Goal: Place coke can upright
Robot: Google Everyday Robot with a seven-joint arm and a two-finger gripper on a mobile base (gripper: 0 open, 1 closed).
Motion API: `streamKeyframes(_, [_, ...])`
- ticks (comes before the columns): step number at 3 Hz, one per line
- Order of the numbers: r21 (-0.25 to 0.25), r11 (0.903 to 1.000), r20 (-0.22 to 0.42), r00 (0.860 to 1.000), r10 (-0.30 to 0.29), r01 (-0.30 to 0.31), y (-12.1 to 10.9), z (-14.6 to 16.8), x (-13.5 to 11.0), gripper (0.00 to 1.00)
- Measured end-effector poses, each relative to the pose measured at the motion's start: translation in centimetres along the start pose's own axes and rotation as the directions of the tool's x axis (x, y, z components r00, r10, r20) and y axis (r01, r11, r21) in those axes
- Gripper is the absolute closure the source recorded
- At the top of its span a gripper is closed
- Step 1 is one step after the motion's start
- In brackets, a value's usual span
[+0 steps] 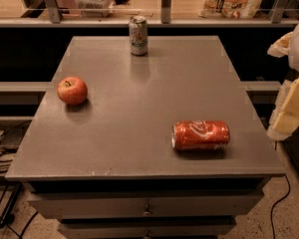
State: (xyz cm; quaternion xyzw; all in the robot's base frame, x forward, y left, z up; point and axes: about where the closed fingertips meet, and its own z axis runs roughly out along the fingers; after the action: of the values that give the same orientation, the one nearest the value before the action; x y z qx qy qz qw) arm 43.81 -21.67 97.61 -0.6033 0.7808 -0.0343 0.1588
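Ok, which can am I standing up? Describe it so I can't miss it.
On the grey table, look at the front right area, nearest the gripper beside the right edge. The coke can lies there on its side, red with white script, unlike the upright pale can and the apple.
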Motion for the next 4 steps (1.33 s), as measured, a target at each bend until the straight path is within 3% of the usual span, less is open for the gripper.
streamKeyframes(1, [0.000, 1.0000, 0.000, 1.000, 0.000, 0.000, 0.0, 0.0, 0.0, 0.00])
streamKeyframes(3, [0.010, 0.9916, -0.099, 0.987, -0.128, 0.129, -1.0, 3.4, -3.6, 0.00])
streamKeyframes(4, [0.011, 0.9910, -0.097, 0.987, -0.132, 0.133, -1.1, 3.4, -3.8, 0.00])
